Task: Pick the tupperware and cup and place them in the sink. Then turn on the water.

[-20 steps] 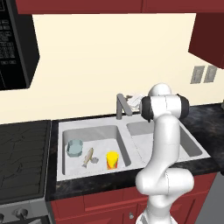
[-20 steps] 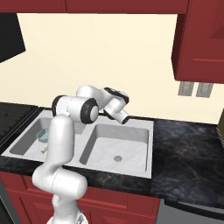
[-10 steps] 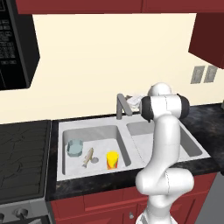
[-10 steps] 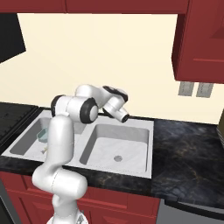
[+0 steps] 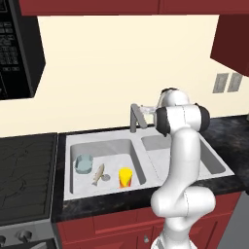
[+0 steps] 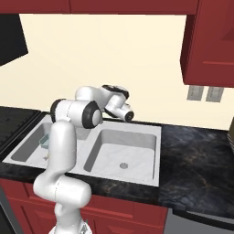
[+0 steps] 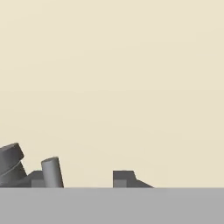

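Observation:
The pale blue tupperware (image 5: 83, 164) and the yellow cup (image 5: 125, 177) rest in the left basin of the grey sink (image 5: 102, 138), the cup upright near the divider. In the right base view a corner of the tupperware (image 6: 45, 141) peeks out behind the arm. My gripper (image 5: 145, 109) is up at the grey faucet (image 5: 133, 118), behind the divider. In the hand view my gripper (image 7: 81, 179) faces the cream wall with its fingertips (image 7: 124, 178) apart, and a grey faucet lever (image 7: 52, 172) stands just inside the left tip. No water runs from the spout.
A small tan fish (image 5: 98, 174) lies between the tupperware and the cup. A black stove (image 5: 24, 170) borders the sink on the left and a dark counter (image 6: 196, 155) on the right. Red cabinets hang overhead, and the right basin (image 6: 122, 157) holds nothing.
The hand has stayed at the faucet but has risen and tilted. The tupperware, fish and cup lie as before.

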Tool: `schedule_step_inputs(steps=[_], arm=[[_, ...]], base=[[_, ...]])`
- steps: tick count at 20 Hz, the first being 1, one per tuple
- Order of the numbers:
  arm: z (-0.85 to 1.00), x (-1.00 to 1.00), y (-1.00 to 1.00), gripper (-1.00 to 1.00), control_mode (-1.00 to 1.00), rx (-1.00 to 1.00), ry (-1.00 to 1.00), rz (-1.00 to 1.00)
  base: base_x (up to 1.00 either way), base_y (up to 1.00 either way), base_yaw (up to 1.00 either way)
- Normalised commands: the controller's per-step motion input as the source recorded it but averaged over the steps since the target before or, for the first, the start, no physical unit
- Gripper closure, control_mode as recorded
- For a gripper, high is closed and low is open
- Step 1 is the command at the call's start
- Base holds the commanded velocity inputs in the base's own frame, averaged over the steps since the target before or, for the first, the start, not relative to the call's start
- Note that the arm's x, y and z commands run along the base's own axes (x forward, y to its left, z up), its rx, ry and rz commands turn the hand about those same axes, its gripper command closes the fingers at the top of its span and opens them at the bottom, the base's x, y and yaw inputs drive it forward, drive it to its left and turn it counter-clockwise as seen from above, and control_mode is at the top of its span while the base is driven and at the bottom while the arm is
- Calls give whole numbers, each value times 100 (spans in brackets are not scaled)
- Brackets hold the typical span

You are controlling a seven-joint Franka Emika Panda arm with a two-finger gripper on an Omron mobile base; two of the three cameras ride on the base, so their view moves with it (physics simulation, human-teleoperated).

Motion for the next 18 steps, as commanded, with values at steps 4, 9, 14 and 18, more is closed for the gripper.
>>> schedule_step_inputs(steps=[4, 9, 14, 18], arm=[[-15, 8, -100, 100, -100, 12, 15, -6], [-66, -8, -100, 100, -100, 13, 6, -3], [-100, -39, -100, 100, -100, 9, 0, 0], [-100, -54, -100, 100, -100, 2, 0, 0]], base=[[0, 0, 0], [0, 0, 0], [0, 0, 0], [0, 0, 0]])
